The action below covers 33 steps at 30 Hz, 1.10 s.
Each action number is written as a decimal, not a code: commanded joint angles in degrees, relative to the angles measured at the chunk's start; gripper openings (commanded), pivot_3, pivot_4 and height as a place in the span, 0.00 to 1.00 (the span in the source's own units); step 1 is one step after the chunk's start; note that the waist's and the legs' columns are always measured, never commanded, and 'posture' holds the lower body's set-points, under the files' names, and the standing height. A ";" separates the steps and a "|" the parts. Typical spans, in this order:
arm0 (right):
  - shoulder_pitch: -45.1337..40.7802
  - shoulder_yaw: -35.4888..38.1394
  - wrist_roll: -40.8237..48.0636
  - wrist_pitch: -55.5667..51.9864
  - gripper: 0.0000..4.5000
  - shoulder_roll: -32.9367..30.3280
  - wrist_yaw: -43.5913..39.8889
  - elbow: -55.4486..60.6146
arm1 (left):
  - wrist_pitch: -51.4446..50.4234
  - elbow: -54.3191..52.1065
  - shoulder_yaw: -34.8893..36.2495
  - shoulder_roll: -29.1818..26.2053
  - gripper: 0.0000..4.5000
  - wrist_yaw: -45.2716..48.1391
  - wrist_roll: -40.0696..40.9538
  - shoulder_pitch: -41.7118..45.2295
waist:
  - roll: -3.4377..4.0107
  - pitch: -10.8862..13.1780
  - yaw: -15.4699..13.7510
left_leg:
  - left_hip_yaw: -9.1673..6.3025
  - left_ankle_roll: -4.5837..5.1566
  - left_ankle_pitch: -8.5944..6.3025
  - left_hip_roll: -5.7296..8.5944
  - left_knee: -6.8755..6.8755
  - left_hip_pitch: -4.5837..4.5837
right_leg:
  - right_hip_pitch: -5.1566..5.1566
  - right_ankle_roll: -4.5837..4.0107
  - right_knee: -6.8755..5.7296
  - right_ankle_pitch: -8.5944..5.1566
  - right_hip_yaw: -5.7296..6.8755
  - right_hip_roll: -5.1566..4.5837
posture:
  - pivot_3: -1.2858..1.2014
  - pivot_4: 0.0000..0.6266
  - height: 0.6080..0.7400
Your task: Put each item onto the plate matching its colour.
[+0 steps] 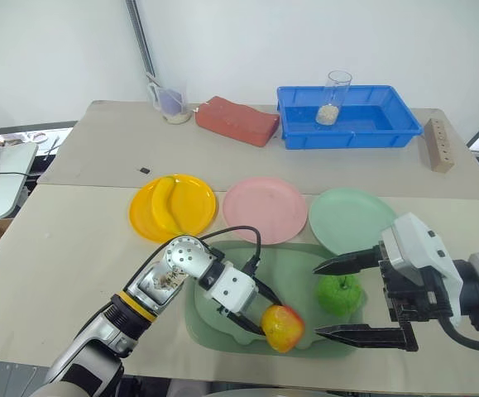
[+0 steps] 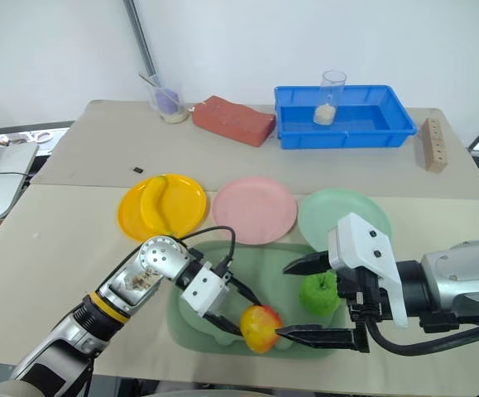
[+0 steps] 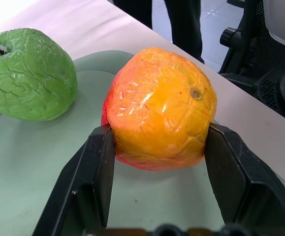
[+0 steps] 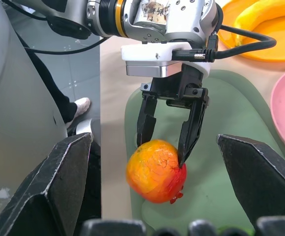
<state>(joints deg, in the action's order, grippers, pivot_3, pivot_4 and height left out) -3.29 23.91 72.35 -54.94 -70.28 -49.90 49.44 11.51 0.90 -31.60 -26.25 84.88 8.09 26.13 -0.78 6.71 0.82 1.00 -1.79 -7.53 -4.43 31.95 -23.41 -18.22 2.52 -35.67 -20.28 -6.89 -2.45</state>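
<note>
The round red-and-yellow fruit rests at the near edge of the dull-green mat. My left gripper is shut on it, a black finger pressed against each side. The green apple with its stem sits on the mat just to the right. My right gripper hovers open over that spot, one finger on either side of the apple as seen from the head. The yellow banana lies on the yellow plate. The pink plate and the mint green plate hold nothing.
At the back stand a blue tray with a glass cup, a red brick-shaped block, a cup with a spoon and a wooden block. A person's foot is beside the table's near edge.
</note>
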 commanded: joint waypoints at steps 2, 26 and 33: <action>-1.19 -0.54 0.29 1.38 1.00 -0.16 0.08 -0.66 | -4.12 -1.63 2.91 -2.85 0.49 -0.07 2.97 -1.15 | 0.00 0.00 0.05 | 0.00 0.00 0.00 0.00 0.00 -0.02 | 0.00 0.00 0.00 0.00 0.00 0.00 | 0.52 0.24 1.00; -23.11 -19.41 -23.11 6.21 1.00 14.57 11.01 -14.12 | -1.81 35.00 20.08 6.06 0.49 -32.06 -6.16 19.34 | 0.09 -0.03 0.02 | -0.06 0.02 0.00 0.07 0.00 -0.23 | -0.07 0.11 -0.19 -0.02 -0.01 0.03 | 0.52 0.24 1.00; -26.49 -21.35 -26.74 4.88 1.00 16.63 12.97 -15.43 | -0.25 39.44 21.32 7.94 0.79 -31.09 -5.57 21.03 | 0.31 -0.16 -0.21 | -0.08 0.02 0.00 0.07 0.00 -0.32 | -0.12 0.12 -0.22 -0.02 0.02 0.04 | 0.52 0.24 1.00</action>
<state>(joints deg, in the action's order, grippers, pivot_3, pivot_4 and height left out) -28.91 2.29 46.40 -50.20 -53.78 -37.11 33.93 9.69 40.86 -11.39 -18.33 53.47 2.08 44.91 -0.47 6.55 0.61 0.92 -1.78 -7.52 -4.36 31.96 -23.73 -18.33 2.65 -35.89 -20.29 -6.87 -2.41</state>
